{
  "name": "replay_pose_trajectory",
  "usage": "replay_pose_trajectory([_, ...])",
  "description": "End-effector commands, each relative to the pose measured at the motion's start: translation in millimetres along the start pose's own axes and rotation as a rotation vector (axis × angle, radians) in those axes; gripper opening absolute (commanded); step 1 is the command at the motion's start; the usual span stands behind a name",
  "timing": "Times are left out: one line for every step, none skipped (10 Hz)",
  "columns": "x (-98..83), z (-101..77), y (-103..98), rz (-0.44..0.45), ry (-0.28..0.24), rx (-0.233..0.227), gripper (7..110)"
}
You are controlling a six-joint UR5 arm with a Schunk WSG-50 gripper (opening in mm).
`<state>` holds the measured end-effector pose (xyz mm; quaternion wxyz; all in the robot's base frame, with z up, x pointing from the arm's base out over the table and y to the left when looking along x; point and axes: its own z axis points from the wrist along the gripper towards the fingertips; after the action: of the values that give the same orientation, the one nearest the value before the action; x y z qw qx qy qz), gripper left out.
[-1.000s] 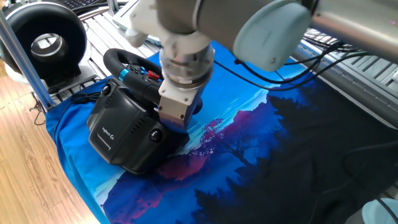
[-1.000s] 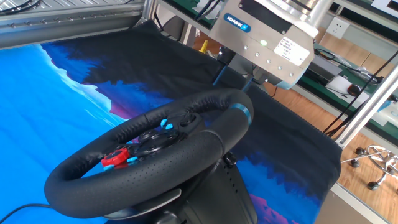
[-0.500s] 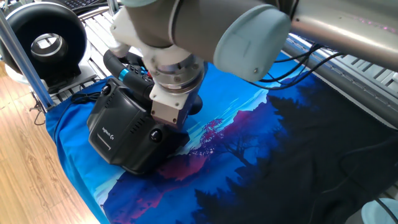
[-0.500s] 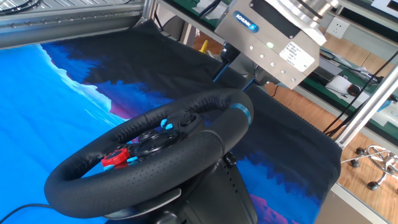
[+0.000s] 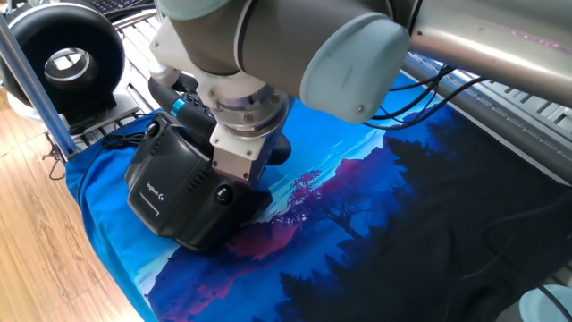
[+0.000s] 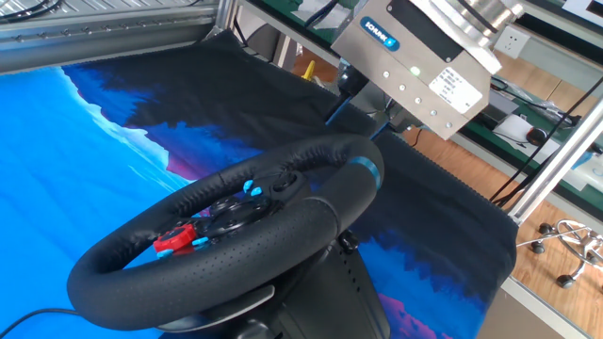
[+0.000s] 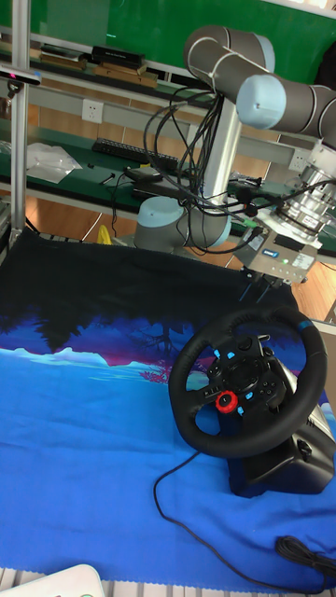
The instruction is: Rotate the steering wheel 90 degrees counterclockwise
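Note:
The steering wheel (image 6: 236, 212) is a black rim with red and blue hub buttons on a bulky black base (image 5: 179, 192). Its blue stripe (image 6: 369, 169) sits at the rim's far right, at the upper right (image 7: 305, 326) in the tall fixed view. My gripper (image 6: 367, 104) hangs tilted just behind that striped part of the rim, with its fingers apart and nothing between them. In the tall fixed view the gripper (image 7: 257, 291) is just above the rim's top edge. From one fixed view only its silver body (image 5: 237, 152) shows beside the rim, and the fingers are hidden.
A black ring-shaped device with a white centre (image 5: 67, 63) stands at the back left, behind an aluminium post (image 5: 36, 80). The wheel's cable (image 7: 187, 504) trails over the blue printed cloth (image 5: 357, 206). Another frame post (image 6: 565, 160) stands off the table's edge.
The gripper has shifted a little toward the wheel's striped rim and tilted further. The wheel has not turned.

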<state>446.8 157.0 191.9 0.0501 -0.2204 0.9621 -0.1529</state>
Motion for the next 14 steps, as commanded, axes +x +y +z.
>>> replay_pose_trajectory([-5.3,9.2,5,0.021,-0.007,-0.003,44])
replay_pose_trajectory([-11.2,12.0,4,0.021,-0.026,0.006,44])
replay_pose_trajectory([-15.1,12.4,3,0.021,-0.041,0.011,44])
replay_pose_trajectory([-17.3,12.4,4,0.026,-0.05,0.01,44])
replay_pose_trajectory([-17.9,12.4,3,0.031,-0.053,0.011,44])
replay_pose_trajectory([-18.6,12.7,2,0.034,-0.056,0.014,44])
replay_pose_trajectory([-19.8,13.8,1,0.037,-0.064,0.017,44])
replay_pose_trajectory([-21.7,14.8,-1,0.043,-0.073,0.021,44])
replay_pose_trajectory([-22.8,14.5,-5,0.055,-0.078,0.037,44])
replay_pose_trajectory([-18.1,14.1,-17,0.073,-0.062,0.087,44])
replay_pose_trajectory([-17.3,14.0,-16,0.082,-0.057,0.087,44])
replay_pose_trajectory([-15.8,11.7,-17,0.098,-0.043,0.101,44])
replay_pose_trajectory([-14.5,8.2,-19,0.116,-0.026,0.131,44])
replay_pose_trajectory([-16.6,6.4,-17,0.13,-0.023,0.148,44])
